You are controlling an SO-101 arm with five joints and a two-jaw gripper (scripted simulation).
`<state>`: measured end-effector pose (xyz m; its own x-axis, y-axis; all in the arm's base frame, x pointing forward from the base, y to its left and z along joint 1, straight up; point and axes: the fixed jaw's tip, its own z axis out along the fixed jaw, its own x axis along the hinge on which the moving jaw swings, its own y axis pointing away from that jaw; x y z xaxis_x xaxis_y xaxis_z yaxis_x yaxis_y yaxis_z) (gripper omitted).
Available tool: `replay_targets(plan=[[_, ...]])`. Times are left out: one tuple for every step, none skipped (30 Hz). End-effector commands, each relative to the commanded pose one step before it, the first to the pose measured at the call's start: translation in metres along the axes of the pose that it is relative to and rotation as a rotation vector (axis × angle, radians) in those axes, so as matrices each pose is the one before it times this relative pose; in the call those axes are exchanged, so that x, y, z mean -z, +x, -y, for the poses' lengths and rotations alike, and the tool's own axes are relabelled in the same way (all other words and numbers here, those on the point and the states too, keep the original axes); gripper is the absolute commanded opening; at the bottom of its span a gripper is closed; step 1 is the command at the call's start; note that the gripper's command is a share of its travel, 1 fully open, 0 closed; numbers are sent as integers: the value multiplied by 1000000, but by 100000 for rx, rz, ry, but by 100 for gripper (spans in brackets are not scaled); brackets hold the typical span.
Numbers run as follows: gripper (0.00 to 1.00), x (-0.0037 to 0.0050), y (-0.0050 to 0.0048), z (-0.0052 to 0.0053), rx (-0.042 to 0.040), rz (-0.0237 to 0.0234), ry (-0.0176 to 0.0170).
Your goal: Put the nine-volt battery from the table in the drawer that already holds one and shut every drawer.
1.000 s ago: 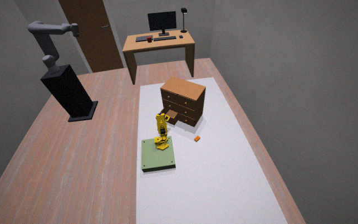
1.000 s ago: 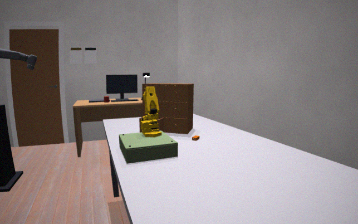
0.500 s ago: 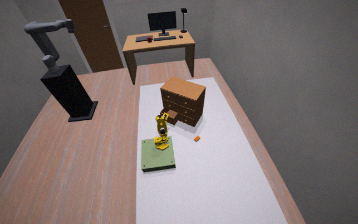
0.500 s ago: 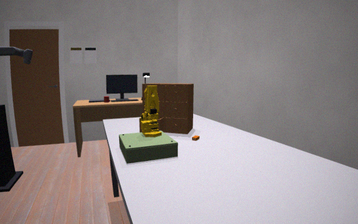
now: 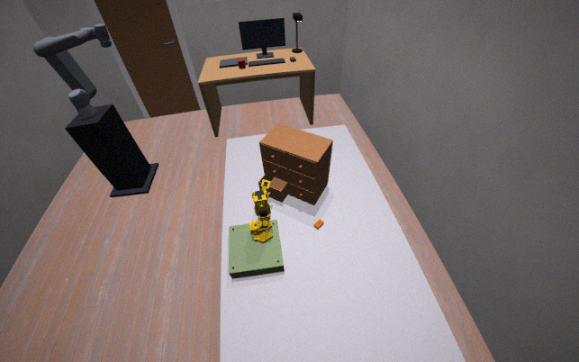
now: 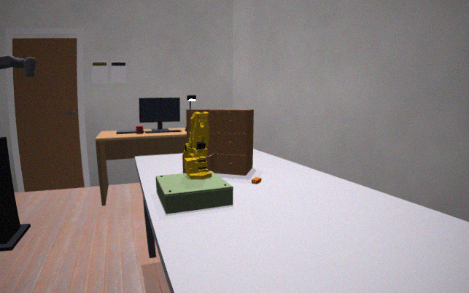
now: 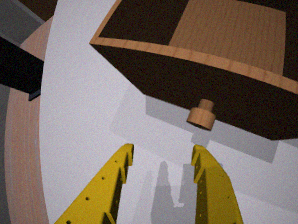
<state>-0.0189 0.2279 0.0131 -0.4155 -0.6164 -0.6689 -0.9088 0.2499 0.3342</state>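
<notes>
A white table (image 5: pixel 355 293) is carrying a brown chest of drawers (image 5: pixel 298 143) with one bottom-row drawer (image 7: pixel 220 26) standing pulled out, and a green base plate (image 5: pixel 238 258) is sitting just in front of it with the yellow arm (image 6: pixel 197 146) rising from it. The gripper (image 7: pixel 161 163) is hanging just short of the open drawer's round knob (image 7: pixel 201 115), its two fingers standing a narrow way apart and gripping nothing. The orange nine-volt battery (image 5: pixel 319 223) is lying on the table to the arm's right, near the chest's front corner and apart from both.
</notes>
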Motion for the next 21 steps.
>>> replay_targets(plan=[[21, 2396, -4679, -934, 2478, -1300, 1092], [21, 1142, -288, -90, 1025, -596, 298], [21, 1189, -258, -71, 1025, -600, 293], [21, 1236, -231, -56, 1024, -602, 286], [21, 1281, -198, -38, 1024, -606, 280], [21, 1326, -167, -23, 1024, -608, 273], [21, 1369, -130, -5, 1024, -612, 267], [21, 1412, -97, 9, 1024, -614, 260], [21, 1453, -57, 27, 1024, -617, 254], [21, 1494, -20, 40, 1023, -619, 247], [21, 1532, 23, 57, 1023, -623, 241], [21, 1571, 63, 70, 1023, -624, 233], [21, 1607, 109, 85, 1023, -628, 227], [21, 1643, 152, 97, 1023, -629, 220], [21, 1676, 201, 112, 1023, -632, 214], [21, 0, 0, 0, 0, 0, 0], [21, 0, 0, 0, 0, 0, 0], [21, 1709, 247, 122, 1023, -633, 206], [21, 1740, 298, 135, 1023, -637, 200], [21, 1770, 346, 145, 1022, -638, 193], [21, 1798, 400, 156, 1022, -641, 186]])
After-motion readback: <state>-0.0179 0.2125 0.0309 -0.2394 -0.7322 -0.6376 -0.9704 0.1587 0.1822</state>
